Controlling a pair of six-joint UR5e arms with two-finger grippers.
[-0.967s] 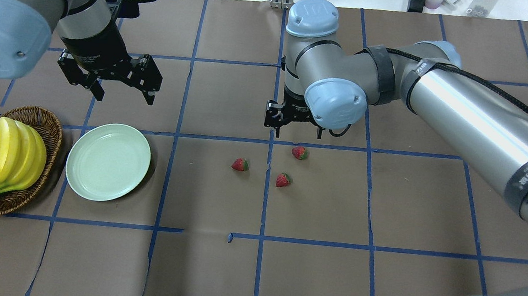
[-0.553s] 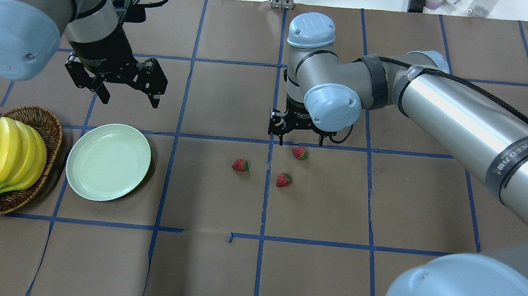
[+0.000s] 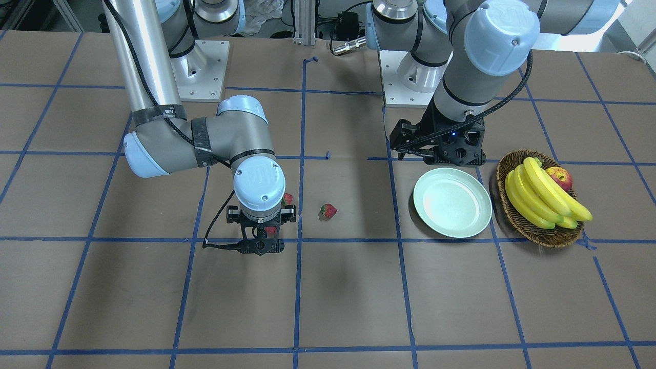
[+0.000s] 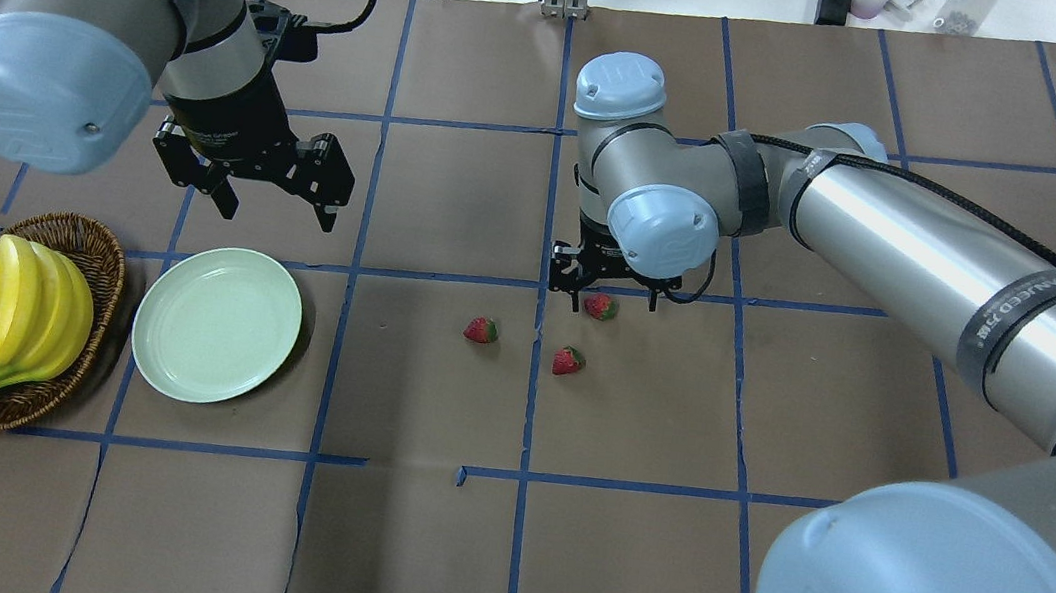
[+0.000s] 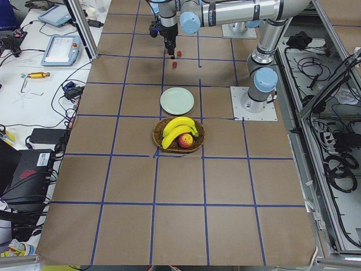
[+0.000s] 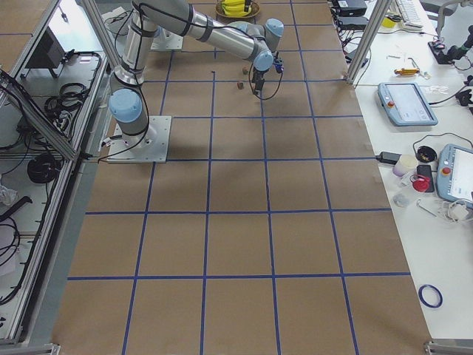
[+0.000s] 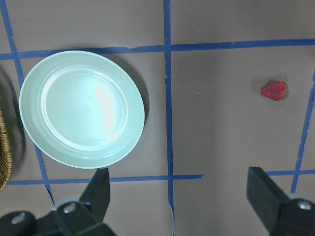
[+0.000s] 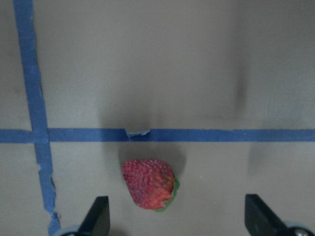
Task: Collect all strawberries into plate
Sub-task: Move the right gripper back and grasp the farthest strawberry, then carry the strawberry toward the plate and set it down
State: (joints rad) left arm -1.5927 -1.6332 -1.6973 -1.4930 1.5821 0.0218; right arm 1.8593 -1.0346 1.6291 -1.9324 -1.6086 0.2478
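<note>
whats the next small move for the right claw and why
Probably ease the right claw straight down. In its wrist view it is open, and the strawberry lies between its fingers, a little left of centre, so a short drop should bracket the fruit ready for closing. The plate is empty, so nothing has been collected yet.

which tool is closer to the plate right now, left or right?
Left. The left tool hangs open just beyond the plate's far rim. The right tool is well off toward the robot's right, open over a strawberry.
</note>
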